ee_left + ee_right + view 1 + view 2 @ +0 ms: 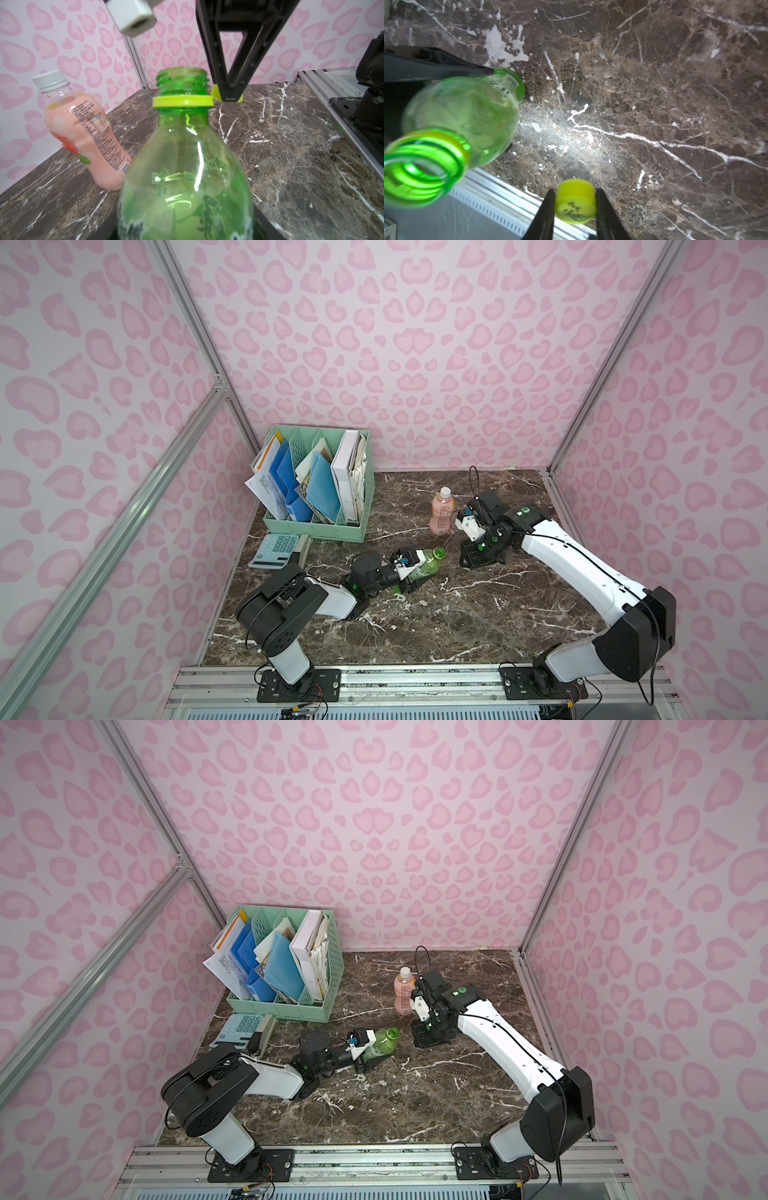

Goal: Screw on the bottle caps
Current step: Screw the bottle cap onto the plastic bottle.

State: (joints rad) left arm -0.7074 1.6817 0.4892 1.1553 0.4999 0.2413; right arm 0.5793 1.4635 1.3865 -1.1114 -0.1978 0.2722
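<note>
Filling my left wrist view, the green bottle (185,166) is sitting clamped in the left gripper (415,571), tilted, its bare threaded neck (182,81) pointing up toward the right arm (573,560). Its cap (576,202) is sitting pinched between the fingers of the right gripper (575,193), up in the air just beyond that neck, marked top facing the wrist; it is hanging clear of the stone.

I am worrying about three things. That pinch is catching only the cap's smooth side wall, so it may be slipping out on the move. The bottle is leaning, so a cap coming down straight would be biting crooked and cross-threading. Thin plastic may also be turning or buckling in the left gripper once twisting starts. The pink bottle (441,514), white cap (445,491) on, is standing just beside the right wrist, so a wide swing could be knocking it over.

The right arm is reaching forward, wrist bent, gripper pointing down. The left arm (332,601) is lying low and folded, gripper turned sideways around the bottle's body.
</note>
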